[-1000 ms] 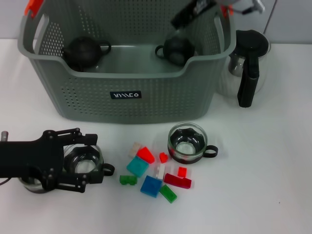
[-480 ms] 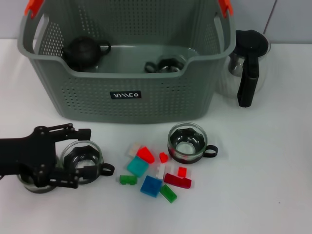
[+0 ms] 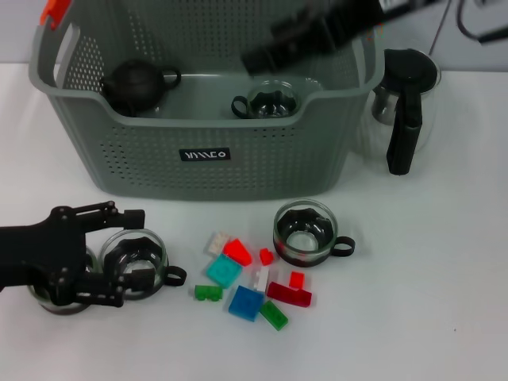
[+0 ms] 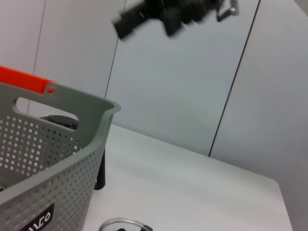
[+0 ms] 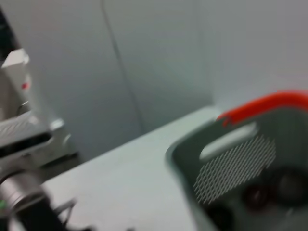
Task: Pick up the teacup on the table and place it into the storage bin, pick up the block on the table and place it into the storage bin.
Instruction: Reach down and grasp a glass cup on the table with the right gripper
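Start with the storage bin (image 3: 206, 155): a glass teacup (image 3: 268, 103) now sits inside it near the right end. A second ago the right gripper (image 3: 270, 51) was down on it, so take that placement as done. That gripper is now a blur sweeping over the bin's rim, and it is open wide.

Down at the near left of the tabletop (image 3: 429, 278), the left gripper (image 3: 119, 258) has slid slightly leftward. Its jaws stand wide well above a second teacup (image 3: 136, 263), not yet closed on it.

A third teacup (image 3: 305, 234) stands untouched beside the small blocks (image 3: 246, 278). So expect several more trips.
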Controlling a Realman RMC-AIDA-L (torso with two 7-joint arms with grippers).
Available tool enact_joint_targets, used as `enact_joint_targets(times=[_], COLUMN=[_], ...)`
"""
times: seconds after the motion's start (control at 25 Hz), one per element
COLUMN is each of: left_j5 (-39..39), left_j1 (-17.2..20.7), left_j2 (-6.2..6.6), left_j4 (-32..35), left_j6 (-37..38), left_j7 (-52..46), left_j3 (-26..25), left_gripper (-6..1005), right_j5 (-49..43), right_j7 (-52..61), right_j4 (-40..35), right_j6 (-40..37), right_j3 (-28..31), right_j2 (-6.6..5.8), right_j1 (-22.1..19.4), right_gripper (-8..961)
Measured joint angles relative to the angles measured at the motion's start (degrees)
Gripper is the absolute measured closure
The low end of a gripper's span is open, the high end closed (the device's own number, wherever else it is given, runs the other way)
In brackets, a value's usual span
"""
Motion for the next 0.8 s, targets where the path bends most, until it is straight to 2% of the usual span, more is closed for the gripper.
enact_joint_targets(times=[0.24, 0.56, 0.8], left_j5=[0.1, 0.5, 0.5], left_j1=[0.4, 0.6, 0.7], left_j2=[-0.2, -0.28, -0.36], left_j4=[0.0, 0.1, 0.1], left_j6=[0.1, 0.2, 0.2], left_j7=[0.1, 0.4, 0.9], left_j3=[0.2, 0.5, 0.4], left_gripper=[64, 64, 64], right_j5=[-6.2, -12.5, -20.4], right_j7=[3.3, 5.9, 4.7], right_j4=[0.5, 1.0, 4.3], right_j6=[-9.2, -12.0, -11.9], right_j3=[0.4, 0.0, -1.7], right_j2=[-0.16, -0.08, 0.34], right_j1=[-0.8, -1.5, -1.0], right_gripper=[194, 196, 202])
